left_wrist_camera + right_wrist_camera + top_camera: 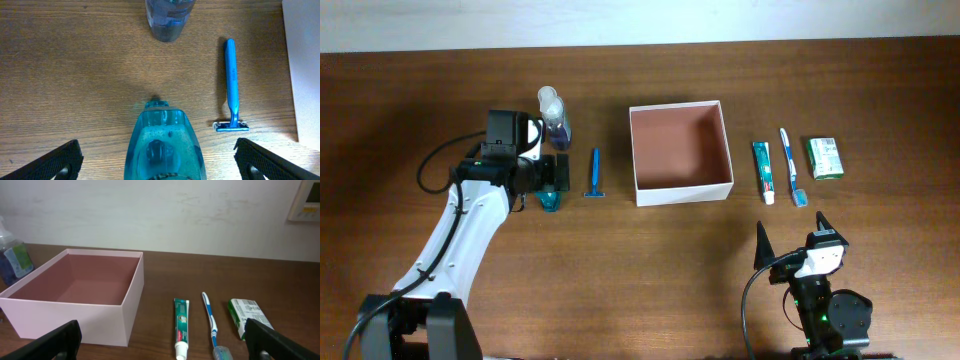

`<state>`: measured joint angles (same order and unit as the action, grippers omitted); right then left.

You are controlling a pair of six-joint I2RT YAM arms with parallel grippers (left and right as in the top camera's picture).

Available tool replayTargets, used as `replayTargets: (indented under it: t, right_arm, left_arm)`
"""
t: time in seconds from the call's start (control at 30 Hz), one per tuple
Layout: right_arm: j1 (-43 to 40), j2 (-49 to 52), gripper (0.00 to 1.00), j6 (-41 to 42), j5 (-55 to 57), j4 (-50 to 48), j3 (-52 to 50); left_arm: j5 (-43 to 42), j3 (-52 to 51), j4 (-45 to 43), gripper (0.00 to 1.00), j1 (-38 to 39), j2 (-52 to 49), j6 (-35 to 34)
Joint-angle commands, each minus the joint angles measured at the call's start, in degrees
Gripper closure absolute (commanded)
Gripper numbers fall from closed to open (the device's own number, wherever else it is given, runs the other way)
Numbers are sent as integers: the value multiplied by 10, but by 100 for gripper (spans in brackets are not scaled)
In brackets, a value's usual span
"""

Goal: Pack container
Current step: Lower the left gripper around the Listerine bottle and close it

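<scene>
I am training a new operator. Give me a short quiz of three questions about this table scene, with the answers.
1. True or false: the container has nothing inside it.
2. Which item lies nearest the container's right wall? A) green packet B) toothpaste tube C) toothbrush
3. Short answer: what lies between the open fingers of the left gripper?
Key: 1 true; 2 B; 3 the teal bottle.
</scene>
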<state>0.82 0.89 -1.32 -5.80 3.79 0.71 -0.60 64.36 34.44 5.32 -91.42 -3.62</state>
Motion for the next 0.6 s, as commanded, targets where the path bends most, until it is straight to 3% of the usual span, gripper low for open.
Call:
replayTargets:
  t: [0.0,0.2,0.23,0.57]
  right_arm:
    - [-1,-7,1,3,7,2,-4]
    - [-1,-7,1,3,7,2,-4]
    - [-1,-7,1,3,7,2,-4]
    - [-1,-7,1,3,7,2,-4]
  left_arm:
    - [6,12,-2,2,-1,-6,11]
    - [6,12,-2,11,-1,-6,11]
    - [6,12,-2,17,-1,-6,11]
    - [5,12,4,41,-1,-6,11]
